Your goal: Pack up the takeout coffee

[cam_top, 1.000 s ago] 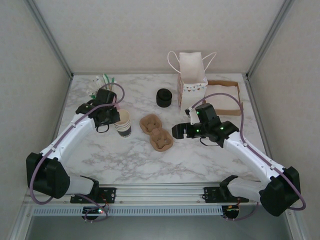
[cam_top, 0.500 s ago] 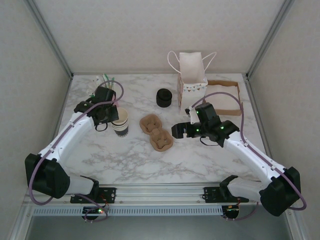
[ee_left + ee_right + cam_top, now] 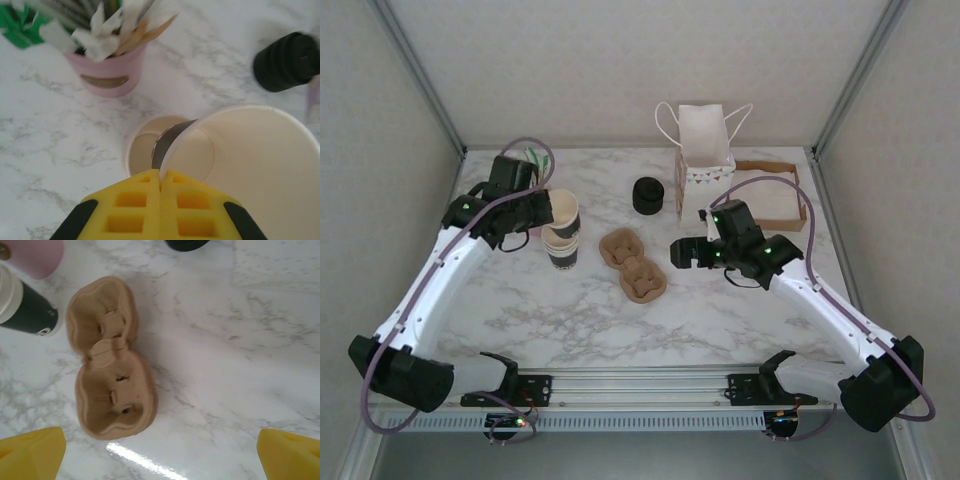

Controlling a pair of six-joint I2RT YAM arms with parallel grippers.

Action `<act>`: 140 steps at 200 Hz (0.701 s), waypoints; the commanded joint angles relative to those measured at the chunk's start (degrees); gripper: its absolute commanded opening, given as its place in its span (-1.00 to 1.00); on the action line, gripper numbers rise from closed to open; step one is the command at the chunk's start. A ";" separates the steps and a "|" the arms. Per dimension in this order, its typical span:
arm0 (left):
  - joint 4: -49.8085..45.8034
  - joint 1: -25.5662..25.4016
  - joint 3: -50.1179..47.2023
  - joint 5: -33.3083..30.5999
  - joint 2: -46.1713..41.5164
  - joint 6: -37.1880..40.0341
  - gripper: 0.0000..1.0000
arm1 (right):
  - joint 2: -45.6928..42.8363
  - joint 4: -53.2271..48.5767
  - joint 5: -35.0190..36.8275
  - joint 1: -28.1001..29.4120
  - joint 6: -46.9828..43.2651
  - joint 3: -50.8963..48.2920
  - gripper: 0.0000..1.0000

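- The small paper cup (image 3: 247, 175), cream inside with a dark outer wall, hangs to the left of the brown moulded-pulp two-cup carrier (image 3: 632, 263); it has no lid on it
- Its long axis is tilted, with the open mouth turned up and toward the left arm and the base pointing down toward the cups underneath
- The left end effector (image 3: 160, 175) is pinched together on the cup's rim, with the thin wall caught between the two yellow pads, so the cup sits right at the fingertips on their carrier-facing side
- Directly below is the stack of lidless cream-rimmed cups (image 3: 563, 252), also left of the carrier; I cannot tell whether the held cup's base is clear of the top rim
- The squat pile of black plastic lids (image 3: 647, 195) stands beyond the carrier toward the far wall, well apart from the held cup
- The right end effector (image 3: 160, 452) hangs just right of the carrier, spread wide and holding nothing
- The white paper bag with handles (image 3: 705, 150) stands beyond the carrier and to its right on the marble surface (image 3: 570, 320)
- Judgement: the next move turns on the held cup lying left of the carrier's pockets; the right arm is nearer them, but the left arm has the cup, and its axis likely needs righting before it is set down
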 commanded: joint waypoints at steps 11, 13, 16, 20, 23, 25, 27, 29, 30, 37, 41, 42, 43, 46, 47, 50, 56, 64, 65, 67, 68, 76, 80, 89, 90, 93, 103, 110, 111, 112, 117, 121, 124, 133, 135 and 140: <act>-4.80 -2.04 7.20 2.39 -2.64 0.80 -1.00 | -1.98 -3.09 11.95 0.55 4.82 2.45 0.98; -4.90 -2.13 7.41 2.45 -2.68 0.80 -1.00 | -2.13 -3.15 12.64 0.56 5.26 2.45 0.98; -5.10 -2.28 7.92 2.59 -2.72 0.91 -1.00 | -2.31 -3.17 13.51 0.51 5.87 2.45 0.98; -5.29 -2.34 8.38 2.88 -2.77 0.89 -1.00 | -2.52 -3.29 14.88 0.50 6.61 2.45 0.98; -5.44 -2.42 8.75 3.02 -2.81 0.88 -1.00 | -2.66 -3.36 15.75 0.49 7.14 2.45 0.98; -5.53 -2.56 8.89 3.23 -2.83 0.84 -1.00 | -2.83 -3.44 16.54 0.51 7.66 2.50 0.97; -5.55 -2.73 9.10 3.39 -2.82 0.85 -1.00 | -2.86 -3.53 16.83 0.49 7.79 2.52 0.97; -5.55 -2.88 9.29 3.72 -2.79 0.81 -1.00 | -2.95 -3.68 17.35 0.48 8.05 2.54 0.98; -5.55 -2.96 9.38 3.84 -2.80 0.80 -1.00 | -3.06 -3.78 17.79 0.50 8.26 2.58 0.98; -5.49 -3.48 9.76 4.96 -2.73 0.75 -1.00 | -3.32 -4.25 19.54 0.51 9.28 2.63 0.98; -5.36 -3.96 9.99 5.49 -2.65 0.66 -1.00 | -3.48 -4.43 20.16 0.56 9.70 2.66 0.97; -5.37 -4.08 9.99 5.70 -2.64 0.64 -1.00 | -3.56 -4.54 20.54 0.56 9.86 2.57 0.98; -5.29 -4.22 10.04 5.84 -2.60 0.59 -1.00 | -3.56 -4.54 20.54 0.56 9.86 2.57 0.98; -5.15 -4.64 10.18 6.28 -2.43 0.48 -1.00 | -3.70 -4.65 21.01 0.57 10.08 2.62 0.98; -5.13 -4.81 10.17 6.40 -2.40 0.42 -1.00 | -3.78 -4.70 21.17 0.57 10.19 2.63 0.98; -4.92 -5.33 10.21 6.80 -2.26 0.32 -1.00 | -3.92 -4.75 21.72 0.52 10.45 2.56 0.97; -4.39 -6.60 10.21 7.67 -1.92 0.19 -1.00 | -4.27 -4.96 22.58 0.52 10.88 2.48 0.97; -3.84 -8.49 10.20 8.58 -1.25 0.06 -1.00 | -4.67 -5.30 23.99 0.46 11.74 2.30 0.98; -3.73 -8.80 10.19 8.65 -1.15 0.03 -1.00 | -4.79 -5.38 24.11 0.47 11.86 2.29 0.97; -3.58 -9.36 10.13 8.77 -0.97 -0.01 -1.00 | -4.85 -5.46 24.26 0.43 11.96 2.28 0.98; -3.51 -9.68 10.15 8.78 -0.88 -0.09 -1.00 | -4.94 -5.53 24.59 0.42 12.19 2.21 0.97; -2.83 -12.06 10.08 8.96 -0.06 -0.33 -1.00 | -5.30 -6.01 25.74 0.34 12.92 2.04 0.98; -2.56 -13.27 9.96 9.04 0.45 -0.38 -1.00 | -5.52 -6.21 26.23 0.19 13.16 1.95 0.98; -1.66 -15.83 9.70 9.23 1.67 -0.69 -1.00 | -5.70 -6.78 26.98 -0.06 13.76 1.84 0.97; -1.54 -16.07 9.72 9.28 1.85 -0.70 -1.00 | -5.75 -6.78 27.06 -0.14 13.79 1.84 0.97; -1.39 -16.84 9.60 9.33 2.25 -0.84 -1.00 | -5.81 -7.00 27.34 -0.26 14.04 1.76 0.97; -0.49 -19.49 9.31 9.29 3.91 -1.04 -1.00 | -5.79 -7.92 27.59 -1.03 14.84 1.75 0.98; 0.30 -21.25 8.96 9.54 5.09 -1.27 -1.00 | -5.83 -8.51 27.63 -1.74 15.34 1.62 0.98; 0.41 -21.51 8.86 9.57 5.23 -1.34 -1.00 | -5.81 -8.61 27.60 -1.86 15.41 1.60 0.98; 0.50 -21.72 8.81 9.63 5.43 -1.37 -1.00 | -5.80 -8.70 27.59 -1.97 15.54 1.59 0.98; 1.10 -22.94 8.62 9.96 6.37 -1.45 -1.00 | -5.81 -9.14 27.66 -2.61 15.95 1.42 0.98; 1.74 -23.97 8.36 10.19 7.04 -1.72 -1.00 | -5.85 -9.41 27.81 -3.03 16.31 1.28 0.98; 2.22 -24.70 8.14 10.43 7.62 -1.86 -1.00 | -5.98 -9.76 27.80 -3.64 16.72 1.11 0.98; 3.39 -26.90 7.82 11.02 9.39 -2.21 -1.00 | -6.34 -10.30 27.69 -4.96 17.53 0.58 0.97; 3.63 -27.44 7.76 11.18 9.82 -2.26 -1.00 | -6.46 -10.32 27.67 -5.21 17.69 0.43 0.97; 4.19 -28.84 7.52 11.55 10.86 -2.43 -1.00 | -6.90 -10.46 27.52 -5.97 18.02 0.00 0.98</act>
